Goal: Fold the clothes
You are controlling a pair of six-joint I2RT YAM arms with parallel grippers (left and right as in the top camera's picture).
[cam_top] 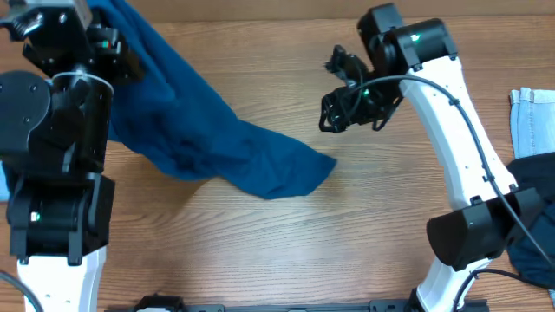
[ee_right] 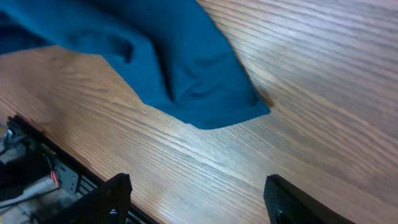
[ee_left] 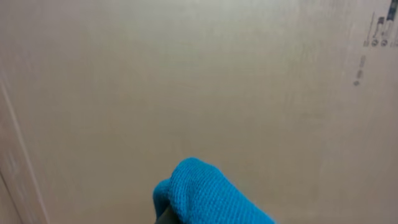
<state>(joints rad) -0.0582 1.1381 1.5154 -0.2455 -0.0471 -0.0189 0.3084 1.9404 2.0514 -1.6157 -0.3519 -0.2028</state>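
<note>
**Status.** The left pincer (cam_top: pixel 111 48) is pressed together on a bunch of the blue shirt (cam_top: pixel 217 139). The cloth wells up directly at its tips in the left wrist view. The right pincer (ee_right: pixel 199 205) is spread wide and holds nothing, with bare table (cam_top: pixel 260 243) beneath it.

**Location of the shirt.** From the left pincer the shirt hangs down and away in a slanted drape. Its free end rests on the table just ahead of the right pincer, near but not touching. The jeans (cam_top: pixel 531 117) lie well apart, on the side of the right pincer away from the shirt.

**Handling.** Treat the shirt as light, thin and completely limp. It probably sags, bunches and slides under its own weight, and it holds no shape unless supported at two points. It is not fragile.

**Grip point.** Take the pointed free end nearest the right pincer, at its edge. Pinch one layer close to the table, since a deep bite is likely to gather extra folds.
</note>
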